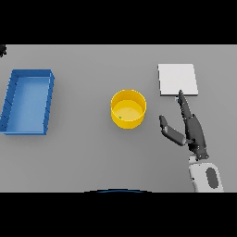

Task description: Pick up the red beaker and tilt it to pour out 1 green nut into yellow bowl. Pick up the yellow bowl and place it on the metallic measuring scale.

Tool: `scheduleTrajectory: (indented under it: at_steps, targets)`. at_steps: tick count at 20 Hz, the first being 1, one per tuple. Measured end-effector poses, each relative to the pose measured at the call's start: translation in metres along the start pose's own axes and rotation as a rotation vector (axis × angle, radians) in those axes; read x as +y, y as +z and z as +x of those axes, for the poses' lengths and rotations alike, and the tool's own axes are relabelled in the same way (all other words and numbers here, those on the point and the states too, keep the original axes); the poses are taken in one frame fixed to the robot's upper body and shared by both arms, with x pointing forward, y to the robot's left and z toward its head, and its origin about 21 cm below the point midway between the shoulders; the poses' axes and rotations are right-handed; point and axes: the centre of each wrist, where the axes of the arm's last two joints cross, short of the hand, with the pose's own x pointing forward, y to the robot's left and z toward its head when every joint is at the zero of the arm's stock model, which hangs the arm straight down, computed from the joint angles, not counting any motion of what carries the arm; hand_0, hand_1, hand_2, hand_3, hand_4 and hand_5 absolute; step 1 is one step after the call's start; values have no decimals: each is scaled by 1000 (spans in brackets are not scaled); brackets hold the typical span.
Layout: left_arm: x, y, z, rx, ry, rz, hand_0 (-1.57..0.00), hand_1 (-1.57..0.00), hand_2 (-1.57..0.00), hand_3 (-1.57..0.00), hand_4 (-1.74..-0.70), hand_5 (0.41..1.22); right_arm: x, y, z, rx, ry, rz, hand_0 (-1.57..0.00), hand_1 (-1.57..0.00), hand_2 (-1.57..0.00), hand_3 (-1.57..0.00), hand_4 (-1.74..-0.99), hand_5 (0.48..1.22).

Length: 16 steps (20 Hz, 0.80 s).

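Note:
The yellow bowl (128, 109) stands upright in the middle of the grey table, with a small green nut (120, 117) inside near its lower left wall. The metallic measuring scale (177, 79) is a flat pale square at the back right. My right hand (190, 128) is open to the right of the bowl, apart from it, fingers straight and pointing up toward the scale's front edge, thumb spread toward the bowl. No red beaker shows. Only the dark fingertips of my left hand are in view, at the upper left edge.
A blue rectangular tray (28, 102) lies at the far left of the table.

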Motion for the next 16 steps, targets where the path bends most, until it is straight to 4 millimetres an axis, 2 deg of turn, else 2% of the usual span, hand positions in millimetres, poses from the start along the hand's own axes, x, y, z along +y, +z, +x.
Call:
scheduleTrajectory:
  at_steps: [4, 8, 9, 10, 11, 12, 14, 16]
  targets:
    - [-25, 2, -28, 45, 33, -23, -1571, -1571, -1571, -1383, -1741, 1221, 3, 0, 3, -28, -14, 6, 1, 1, 1, 1, -1186, 687]
    - [-36, 6, -47, 112, 49, -78, -1571, -1571, -1571, -1366, -1735, 955, 5, -1, 5, -4, -20, 0, 1, 1, 1, 1, -1168, 679]
    - [-40, 8, -45, 125, 35, -116, -1571, -1571, -1571, -1407, -1661, 888, 6, -1, 5, -4, -25, 5, 1, 1, 1, 1, -1165, 678]
    - [-41, 11, -46, 128, 10, -149, -1571, -1571, -1571, -1368, -1493, 827, 5, -1, 4, -10, -15, 6, 1, 1, 1, 1, -1165, 675]
    - [-39, 15, -45, 107, 4, -180, -1571, -1545, -1489, -1238, -1311, 774, 4, -1, 4, -6, -9, 9, 1, 1, 1, 1, -1163, 671]
    - [-36, 19, -45, 62, -46, -213, -1495, -1380, -1311, -1098, -1155, 740, 4, 0, 4, -4, -11, 4, 1, 1, 1, 1, -1159, 669]
    - [-29, 36, -46, -23, -65, -305, -1003, -883, -839, -707, -933, 697, 2, -1, 4, -5, -2, 9, 1, 1, 1, 1, -1162, 671]
    - [-14, 56, -52, -15, -74, -363, -641, -565, -536, -452, -823, 667, 4, -2, 4, -4, -12, 11, 1, 1, 1, 1, -1151, 677]
